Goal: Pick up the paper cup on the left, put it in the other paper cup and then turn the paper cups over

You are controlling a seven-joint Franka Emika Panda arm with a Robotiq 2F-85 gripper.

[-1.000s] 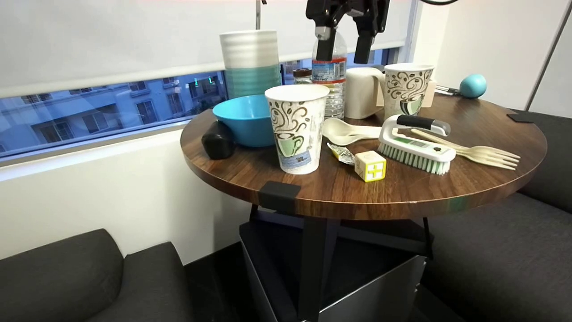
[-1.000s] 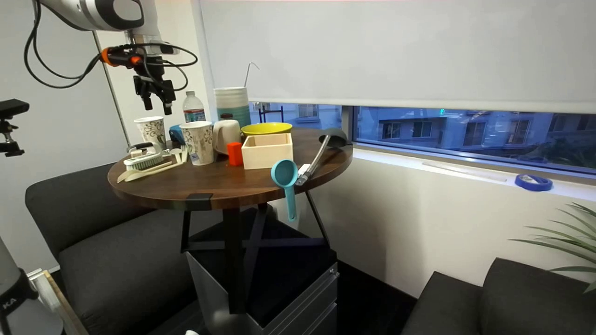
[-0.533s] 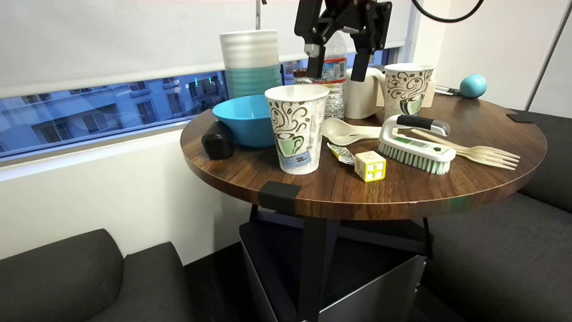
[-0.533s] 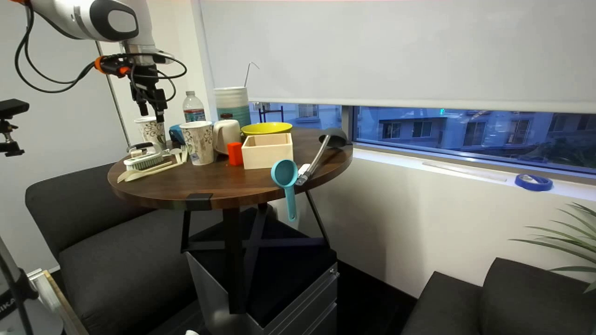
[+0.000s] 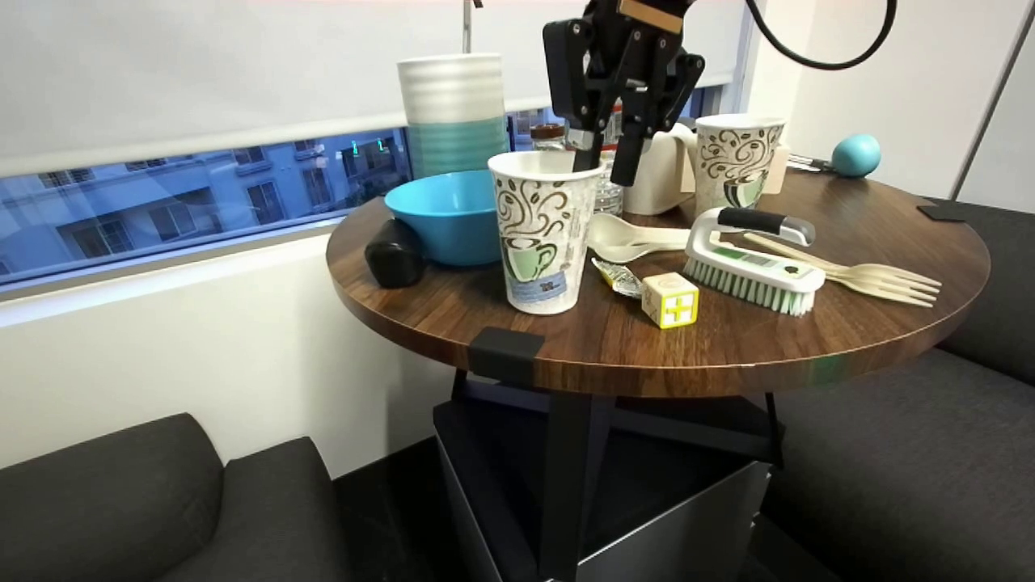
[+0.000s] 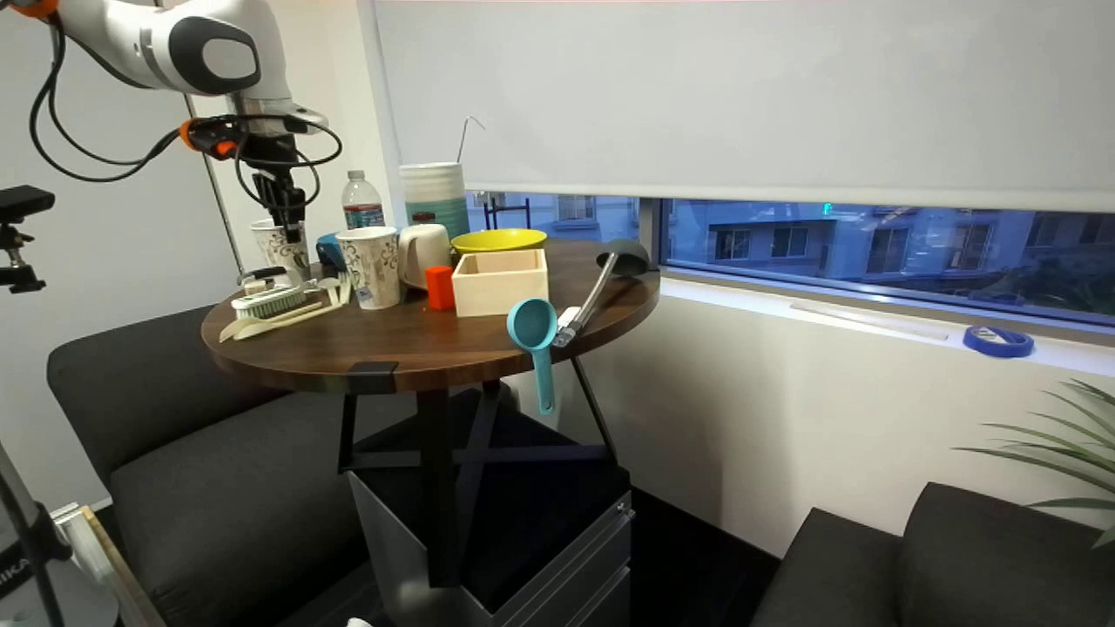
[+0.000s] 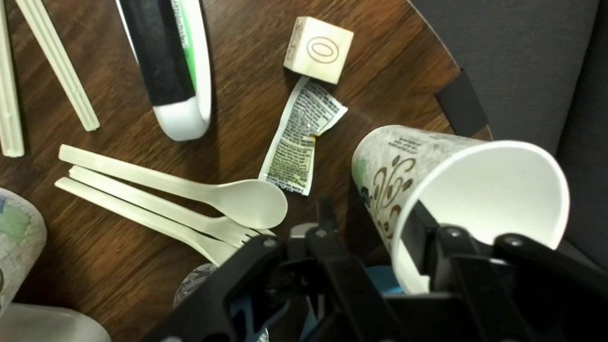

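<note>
The left paper cup (image 5: pixel 538 234), white with a coffee-bean pattern, stands mouth up near the table's edge and leans slightly toward my gripper (image 5: pixel 606 167). The other paper cup (image 5: pixel 737 162) stands upright farther back; in an exterior view that paper cup (image 6: pixel 370 268) is in front. In the wrist view my gripper (image 7: pixel 373 221) straddles the wall of the left cup (image 7: pixel 394 180). One finger (image 7: pixel 420 237) is inside the mouth, close against the wall. The second finger (image 7: pixel 327 216) is outside, with a gap between it and the cup. The jaws are part-way open.
Around the left cup lie a blue bowl (image 5: pixel 445 222), a black object (image 5: pixel 394 255), a foil packet (image 5: pixel 618 279) and a letter block (image 5: pixel 669 300). A brush (image 5: pixel 756 267), plastic spoons (image 5: pixel 627 236) and a mug (image 5: pixel 655 174) are between and behind the cups. A wooden box (image 6: pixel 501 283) stands farther along.
My gripper has come down to the left cup, one finger entering its mouth, and its jaws have narrowed. The cup's rim has tipped slightly toward the gripper. The other cup has not moved.
</note>
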